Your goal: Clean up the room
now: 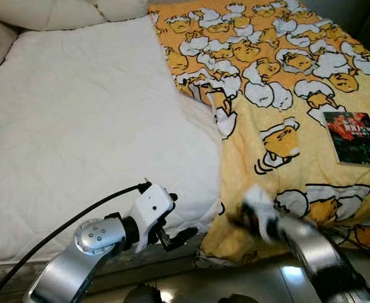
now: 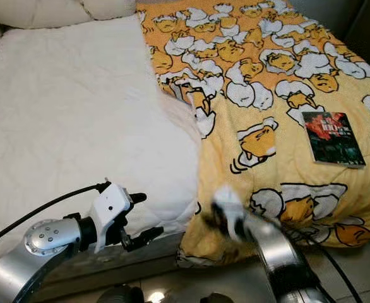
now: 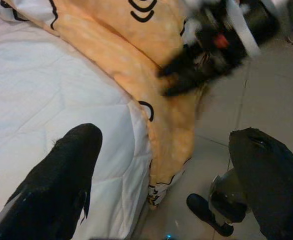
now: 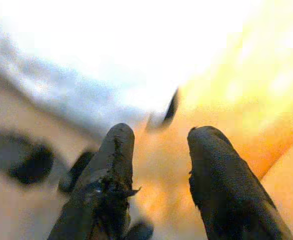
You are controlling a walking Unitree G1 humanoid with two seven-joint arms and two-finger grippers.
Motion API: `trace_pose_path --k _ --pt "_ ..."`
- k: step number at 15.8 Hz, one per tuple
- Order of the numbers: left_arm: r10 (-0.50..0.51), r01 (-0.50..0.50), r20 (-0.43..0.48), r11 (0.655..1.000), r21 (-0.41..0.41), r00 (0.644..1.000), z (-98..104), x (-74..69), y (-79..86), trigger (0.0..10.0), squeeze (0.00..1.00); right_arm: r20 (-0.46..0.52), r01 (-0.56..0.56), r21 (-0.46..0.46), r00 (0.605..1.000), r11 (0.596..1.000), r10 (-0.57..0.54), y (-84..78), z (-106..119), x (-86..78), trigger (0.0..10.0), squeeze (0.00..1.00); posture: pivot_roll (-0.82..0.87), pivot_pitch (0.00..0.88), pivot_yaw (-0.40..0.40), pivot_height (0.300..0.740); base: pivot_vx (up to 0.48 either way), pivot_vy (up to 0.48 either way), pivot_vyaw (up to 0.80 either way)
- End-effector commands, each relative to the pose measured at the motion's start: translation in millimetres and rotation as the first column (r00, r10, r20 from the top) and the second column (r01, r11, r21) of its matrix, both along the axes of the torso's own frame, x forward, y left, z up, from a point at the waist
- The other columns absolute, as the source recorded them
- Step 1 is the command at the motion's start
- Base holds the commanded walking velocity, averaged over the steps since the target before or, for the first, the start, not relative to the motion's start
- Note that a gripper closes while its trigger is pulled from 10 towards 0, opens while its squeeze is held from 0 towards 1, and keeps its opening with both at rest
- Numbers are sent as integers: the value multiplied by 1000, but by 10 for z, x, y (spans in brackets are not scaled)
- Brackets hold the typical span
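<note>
The yellow cartoon blanket (image 1: 280, 126) covers just the bed's right half, a book (image 1: 354, 137) lying on it; tidying looks barely begun. The right end effector (image 4: 159, 150), fingers apart and empty, nears the blanket's lower corner. The left end effector (image 3: 161, 170) hovers open, empty, beside the white mattress (image 1: 84, 126).

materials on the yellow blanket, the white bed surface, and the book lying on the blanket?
Yellow blanket: soft printed fabric, likely fleece or cotton; it folds and drapes over the bed edge, matte.
White bed surface: quilted textile, stitched diamond lines, matte.
Book: paper with a glossy-looking printed cover, probably a paperback; flat, thin, slight sheen.
</note>
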State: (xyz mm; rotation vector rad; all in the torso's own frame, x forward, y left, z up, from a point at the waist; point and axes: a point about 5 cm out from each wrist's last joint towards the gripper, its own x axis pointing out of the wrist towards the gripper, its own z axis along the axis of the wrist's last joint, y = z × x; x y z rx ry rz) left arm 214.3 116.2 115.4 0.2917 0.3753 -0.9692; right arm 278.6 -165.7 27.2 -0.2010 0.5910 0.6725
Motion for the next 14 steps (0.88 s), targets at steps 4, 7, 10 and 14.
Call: trace_pose_path --k 4,7,10,14 --pt "-6 6 15 1000 11 1000 17 3 6 10000 0 194 281 -23 943 959 -272 93 169 391 10000 1000 17 98 51 740 0 0 0" --pt "7 -7 23 1000 12 1000 43 -15 30 10000 0 154 383 -18 914 924 -376 257 135 515 10000 1000 40 108 49 740 0 0 0" --pt "19 -19 26 1000 10 999 72 -68 54 10000 0 95 403 4 911 915 -401 459 112 569 10000 1000 63 134 49 740 0 0 0" --pt "13 -13 3 1000 23 1000 95 -198 94 10000 0 99 396 -208 918 894 -383 531 50 569 10000 0 100 202 48 740 0 0 0"
